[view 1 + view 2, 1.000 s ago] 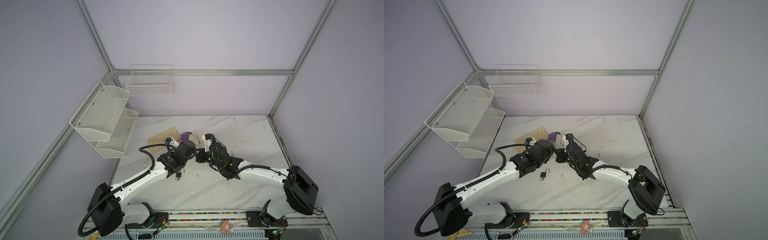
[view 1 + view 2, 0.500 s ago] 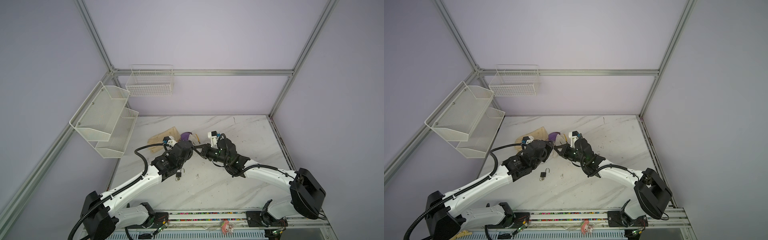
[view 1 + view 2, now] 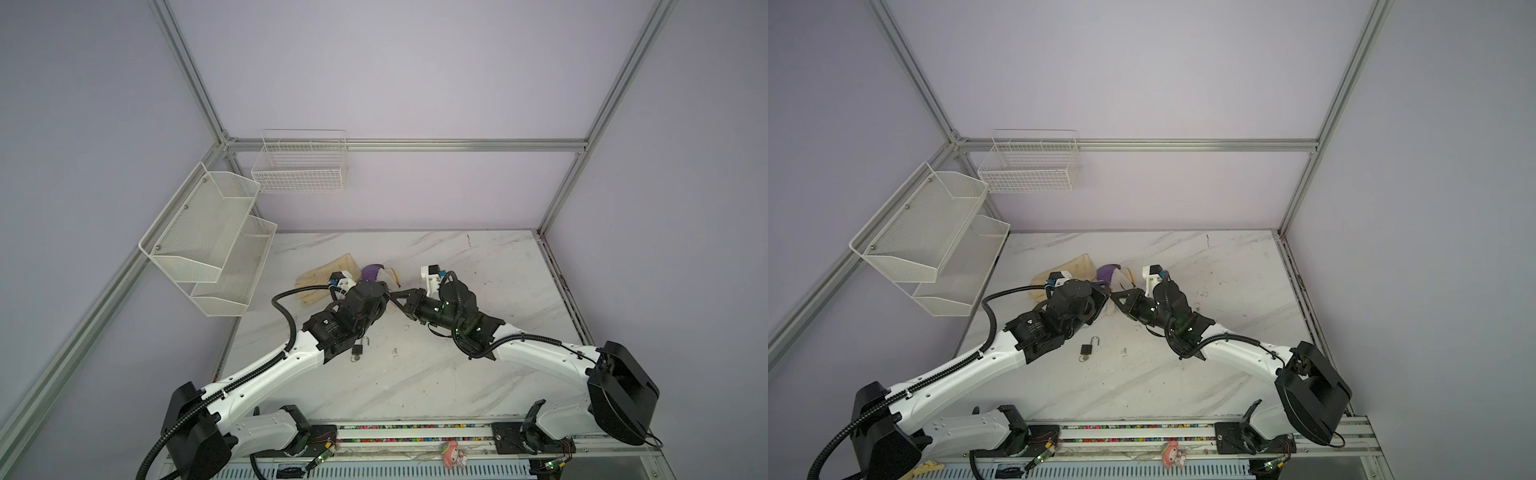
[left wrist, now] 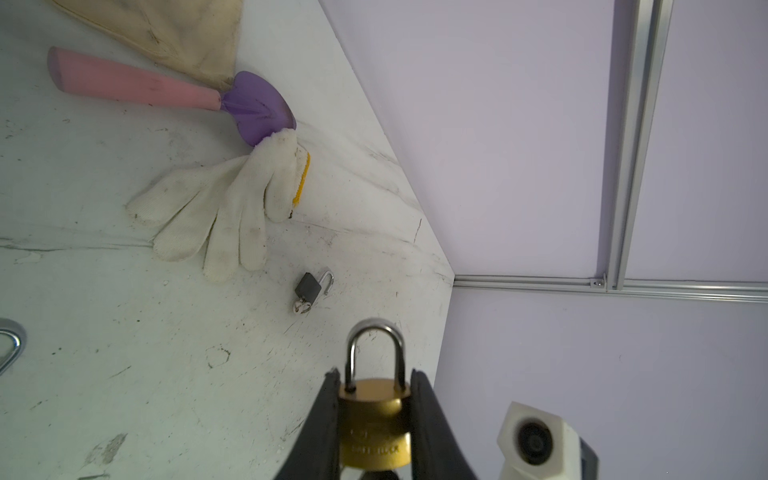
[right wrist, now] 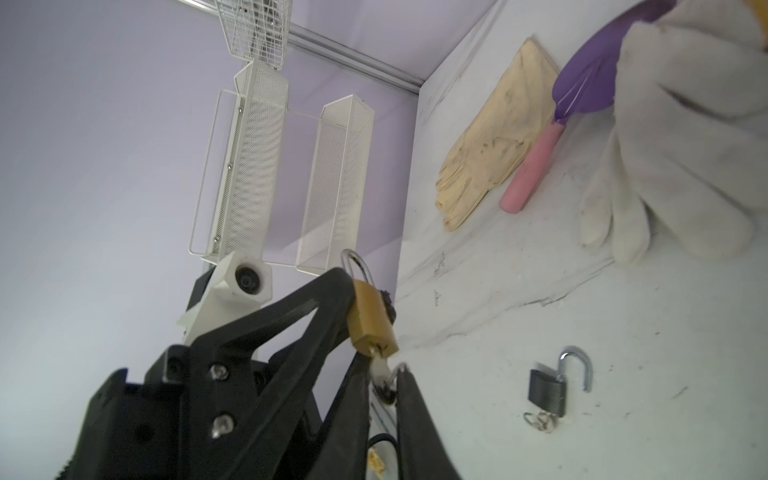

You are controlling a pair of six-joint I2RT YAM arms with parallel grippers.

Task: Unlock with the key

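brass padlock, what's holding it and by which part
The left pincer clamps the brass padlock by the sides of its body. The key in its keyhole sits between the fingers of the right pincer; grip unclear.

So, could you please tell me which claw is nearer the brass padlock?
Left. The left claw clamps the brass padlock; the right claw flanks the key in its keyhole.

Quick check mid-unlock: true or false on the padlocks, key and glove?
1. The left gripper clamps the brass padlock by its body. True.
2. Its steel shackle stands open. False: both legs sit in the body.
3. A silver key sits in its keyhole. True.
4. The small black padlock on the white marble table is locked. False: its shackle is swung open.
5. The white knitted glove lies in a wire basket. False: it lies on the table.
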